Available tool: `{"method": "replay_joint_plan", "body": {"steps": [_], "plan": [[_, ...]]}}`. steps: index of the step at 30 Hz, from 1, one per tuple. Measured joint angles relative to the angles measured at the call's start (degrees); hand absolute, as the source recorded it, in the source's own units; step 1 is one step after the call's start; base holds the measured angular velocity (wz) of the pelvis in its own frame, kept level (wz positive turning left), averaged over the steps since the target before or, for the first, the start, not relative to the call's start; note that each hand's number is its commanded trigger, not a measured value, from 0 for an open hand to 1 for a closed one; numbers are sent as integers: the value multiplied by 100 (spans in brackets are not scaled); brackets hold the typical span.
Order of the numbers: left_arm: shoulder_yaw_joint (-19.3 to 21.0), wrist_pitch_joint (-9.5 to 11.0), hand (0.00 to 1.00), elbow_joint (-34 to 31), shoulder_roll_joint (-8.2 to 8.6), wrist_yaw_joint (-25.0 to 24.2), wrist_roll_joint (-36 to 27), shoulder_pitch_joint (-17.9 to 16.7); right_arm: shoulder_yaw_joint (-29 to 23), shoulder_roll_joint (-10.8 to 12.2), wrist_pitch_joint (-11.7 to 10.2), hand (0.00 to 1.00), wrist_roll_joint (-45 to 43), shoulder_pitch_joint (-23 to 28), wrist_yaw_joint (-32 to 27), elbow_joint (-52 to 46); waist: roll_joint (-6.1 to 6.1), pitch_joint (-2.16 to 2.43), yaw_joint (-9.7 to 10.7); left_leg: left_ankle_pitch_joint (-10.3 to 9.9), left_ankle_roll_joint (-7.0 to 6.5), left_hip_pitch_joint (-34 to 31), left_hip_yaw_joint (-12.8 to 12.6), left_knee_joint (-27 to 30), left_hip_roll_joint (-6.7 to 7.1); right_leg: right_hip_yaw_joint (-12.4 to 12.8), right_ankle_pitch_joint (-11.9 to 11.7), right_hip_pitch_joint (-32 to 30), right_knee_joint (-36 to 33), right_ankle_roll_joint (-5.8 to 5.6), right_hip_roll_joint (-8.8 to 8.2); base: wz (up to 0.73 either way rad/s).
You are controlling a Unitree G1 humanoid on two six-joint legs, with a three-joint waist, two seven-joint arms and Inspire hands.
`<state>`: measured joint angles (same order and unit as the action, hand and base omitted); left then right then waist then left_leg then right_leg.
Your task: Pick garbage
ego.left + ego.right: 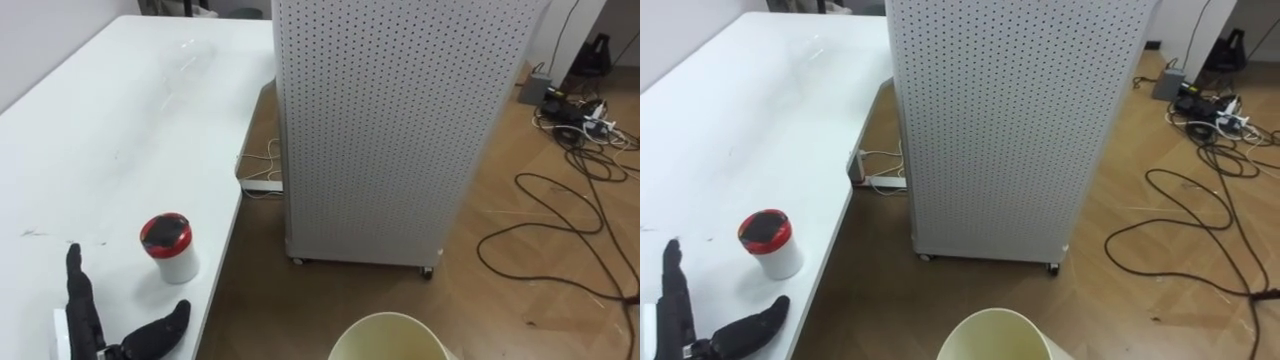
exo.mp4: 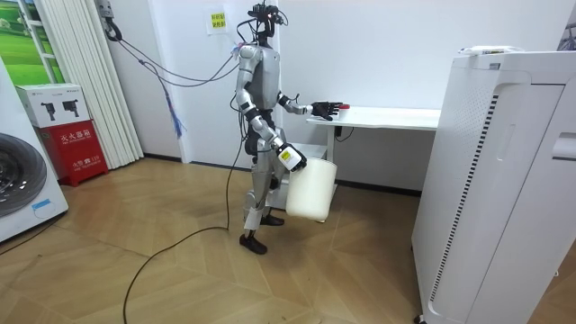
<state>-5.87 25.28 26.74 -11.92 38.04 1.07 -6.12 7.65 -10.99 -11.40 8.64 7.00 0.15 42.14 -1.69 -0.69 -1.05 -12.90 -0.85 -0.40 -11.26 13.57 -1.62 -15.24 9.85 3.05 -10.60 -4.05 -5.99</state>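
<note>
Garbage: a small white cup (image 1: 168, 246) with a red lid is seen standing upright on the white counter (image 1: 100, 130), close to its right edge.
Left hand (image 1: 82, 300): held low over the counter, fingers straight and thumb spread wide; nothing is held.
Key relation: the cup lies just ahead of the left hand and slightly to its right, apart from it, roughly in line with the gap between fingers and thumb. Its long axis is vertical, so a sideways wrap is judged suitable.
Nearer hand: the left.
Right hand (image 2: 290, 158): closed on the upper edge of the cream bin (image 1: 390, 338).
Cut off: the left palm and most of the bin.
</note>
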Motion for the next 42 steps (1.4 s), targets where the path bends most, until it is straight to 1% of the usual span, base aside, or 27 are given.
{"method": "replay_joint_plan", "body": {"steps": [3, 6, 10, 13, 16, 20, 23, 28, 42], "plan": [[-1, 0, 0, 25, 0, -2, -54, 7, 2, 0, 0, 100, 0, -1, -4, 0, -6, -4, 5, 0, 0, -4, 6, 0, 0, -7, 0, -5, 2, 0, 0, 0], [-4, -2, 0, 22, 1, -4, -144, 14, 6, 1, 0, 100, 0, -3, -3, -1, -5, -4, 69, 0, 0, -3, 40, 1, 1, -63, 0, -9, 2, 0, -1, 5], [-5, -61, 0, 23, 5, -13, -185, 109, 10, 0, 3, 100, -11, -13, -4, 0, -3, -5, 76, 0, 0, -3, 41, 6, 0, -61, 0, -10, 1, 0, 0, 0], [-10, -189, 0, 22, 28, -96, -218, 241, 14, 3, 32, 100, -20, -19, 0, 0, -10, -10, 95, 0, 0, -9, 40, 25, 0, -65, 0, -14, -5, 0, -1, 0], [-9, -256, 0, 22, 62, -103, -237, 363, 14, 10, 70, 100, -22, -18, -2, -1, -20, -15, 112, 0, 0, -16, 39, 29, -1, -69, 0, -19, -6, 0, -1, 0], [-27, -257, 0, 21, 106, -95, -339, 486, 41, 10, 106, 100, -12, -18, -28, -2, -40, -20, 132, 0, 0, -13, 36, 28, -1, -67, 0, -21, -9, 1, -1, 0], [-142, -257, 0, 21, 114, -78, -502, 553, 87, 7, 107, 100, -12, -19, -67, -6, -50, -16, 130, 0, 0, -11, 33, 27, -1, -67, 0, -20, -8, 1, -1, 0], [-154, -257, 0, 21, 133, -39, -671, 598, 152, 7, 107, 100, -2, -14, -71, -41, -63, -15, 229, 0, 1, -9, 28, 24, -3, -67, 0, -20, -5, 1, 0, 0], [-161, -257, 0, 21, 135, 55, -729, 850, 254, 23, 108, 100, 33, 5, 128, -53, -60, -8, 255, 0, 1, 12, 31, 14, -3, -57, 0, 6, 1, 1, 1, 0]]}}
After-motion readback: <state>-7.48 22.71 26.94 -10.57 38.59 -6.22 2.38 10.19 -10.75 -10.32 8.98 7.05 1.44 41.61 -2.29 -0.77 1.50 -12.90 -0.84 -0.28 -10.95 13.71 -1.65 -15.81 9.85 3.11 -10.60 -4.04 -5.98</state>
